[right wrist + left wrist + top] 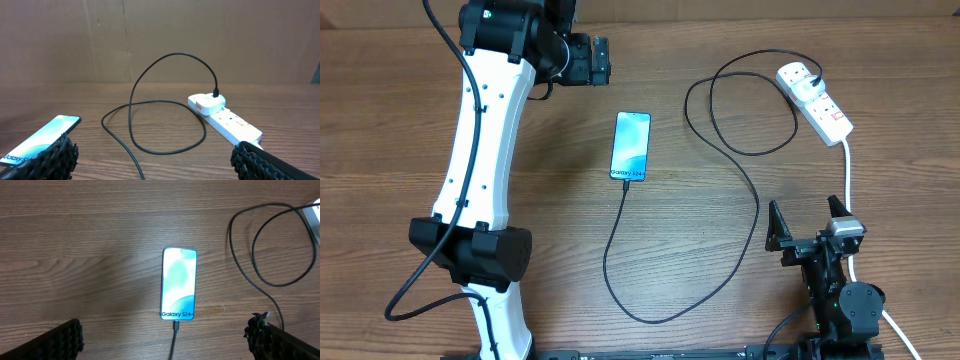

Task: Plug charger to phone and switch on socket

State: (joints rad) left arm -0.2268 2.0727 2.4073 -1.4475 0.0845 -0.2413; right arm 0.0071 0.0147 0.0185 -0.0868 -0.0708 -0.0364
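Observation:
The phone [631, 147] lies flat mid-table, its light blue screen reading "Galaxy S24+"; it also shows in the left wrist view [178, 284] and at the left edge of the right wrist view [37, 140]. The black charger cable [620, 255] is plugged into the phone's near end [175, 326], loops right, and its white plug head [797, 78] sits in the white socket strip [823, 112], also seen from the right wrist [231, 121]. My left gripper [600, 60] is open, high behind the phone. My right gripper [808, 222] is open near the front right.
The socket's thick white cord [848, 180] runs down the right side past my right gripper. The cable forms a wide loop [740, 110] left of the socket. A brown cardboard wall [160, 40] stands behind the table.

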